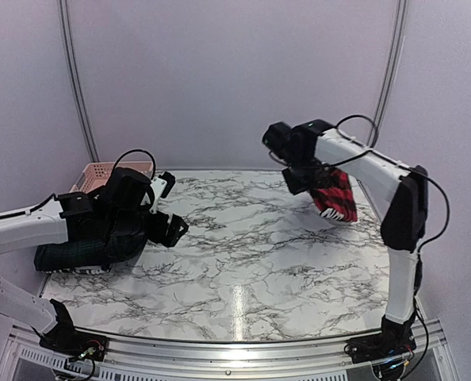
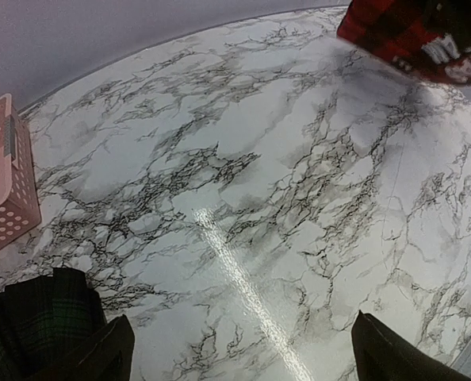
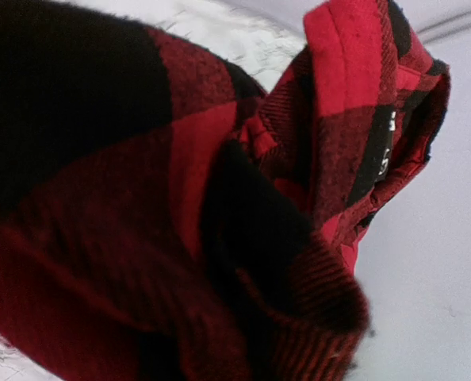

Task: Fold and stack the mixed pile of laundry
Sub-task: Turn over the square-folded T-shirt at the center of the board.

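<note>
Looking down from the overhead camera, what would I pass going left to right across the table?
First the dark green plaid garment → left gripper, open → marble table → red-and-black checked shirt.

A: What does your left wrist camera give you?

B: Your pink basket sits at the edge of the marble tabletop. Just beside it, nearer you, lies the dark green plaid garment.

A: And your left end effector?

B: Its fingers stand wide apart. Well across from the basket you see the red-and-black checked shirt, white lettering showing.
</note>
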Robot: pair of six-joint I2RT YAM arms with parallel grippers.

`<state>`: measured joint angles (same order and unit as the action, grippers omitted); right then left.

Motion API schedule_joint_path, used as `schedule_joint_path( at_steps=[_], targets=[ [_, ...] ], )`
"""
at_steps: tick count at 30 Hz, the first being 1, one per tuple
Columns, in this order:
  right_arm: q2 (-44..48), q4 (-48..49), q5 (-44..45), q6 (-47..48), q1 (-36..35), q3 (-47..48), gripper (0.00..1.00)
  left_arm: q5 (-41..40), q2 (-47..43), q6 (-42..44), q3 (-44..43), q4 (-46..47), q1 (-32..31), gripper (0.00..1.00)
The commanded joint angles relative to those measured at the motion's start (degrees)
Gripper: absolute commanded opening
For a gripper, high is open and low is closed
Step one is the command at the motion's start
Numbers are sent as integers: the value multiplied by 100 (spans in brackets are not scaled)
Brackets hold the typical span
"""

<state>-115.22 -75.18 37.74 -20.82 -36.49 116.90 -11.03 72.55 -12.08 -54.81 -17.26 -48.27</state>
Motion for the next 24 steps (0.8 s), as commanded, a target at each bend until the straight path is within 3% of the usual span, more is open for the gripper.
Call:
schedule_joint_path(
  at_steps=[1,6,11,15,18,21,24],
  targets=[
    [-1492,-338,-457,-241,-856,248,0,-52,-388,-92,124,-194,155,99],
    [-3075,-342,-1328,-234,-1825,1383,0,15,-627,-172,243,-280,292,99],
    [-3179,254,-2641,-510,-2168,1593,0,111,-777,-418,337,-309,406,99],
    [-2460,1537,-3958,-571,-2164,1128,24,130,-970,-933,461,-146,481,99],
    [-1741,2634,-5008,-513,-2112,861,50,-35,-1134,-1381,523,-72,523,99],
    [-842,3389,-5470,-397,-1919,411,73,116,-1191,-1562,507,14,549,99],
    [208,4058,-5828,-199,-1430,-781,77,439,-1081,-1789,545,149,547,99]
  ],
)
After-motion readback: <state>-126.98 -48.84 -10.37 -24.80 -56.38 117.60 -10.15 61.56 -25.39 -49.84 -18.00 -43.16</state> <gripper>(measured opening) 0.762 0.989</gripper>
